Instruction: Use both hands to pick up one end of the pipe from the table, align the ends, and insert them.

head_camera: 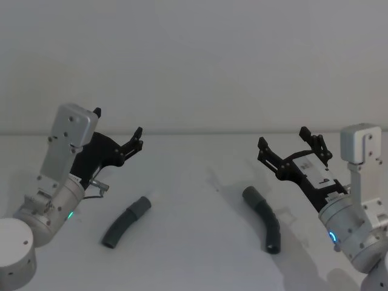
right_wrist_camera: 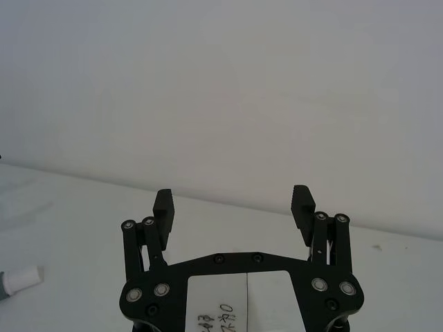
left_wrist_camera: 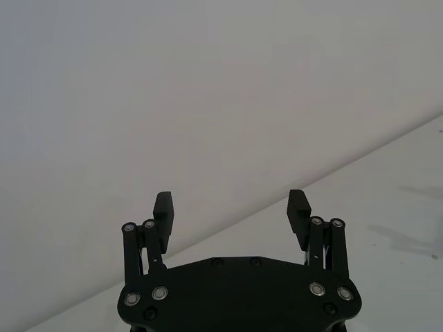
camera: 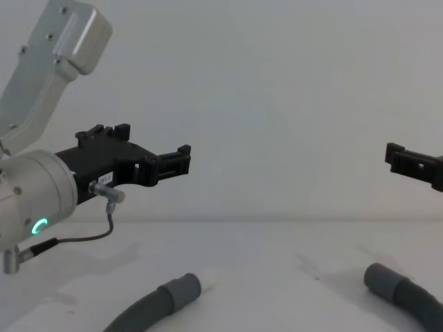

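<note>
Head view: your left gripper (head_camera: 118, 124) at 9 o'clock and right gripper (head_camera: 285, 140) at 3 hang spread wide and empty above the table (head_camera: 194, 260). The pipe (head_camera: 124, 223) lies flat, with the white-tipped cuff (head_camera: 143, 205) at 7 and the socket cuff (head_camera: 251, 195) at 4, well apart.
Left wrist view: nothing between the fingers.
Right wrist view: likewise; the white tip is at 8.
Chest view: both cuffs rest on the table.
Judgement: nothing done yet. You have grasping, aligning and inserting left.

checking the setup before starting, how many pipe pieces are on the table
2: the left pipe piece lies near the left gripper, the right pipe piece near the right gripper.
</note>
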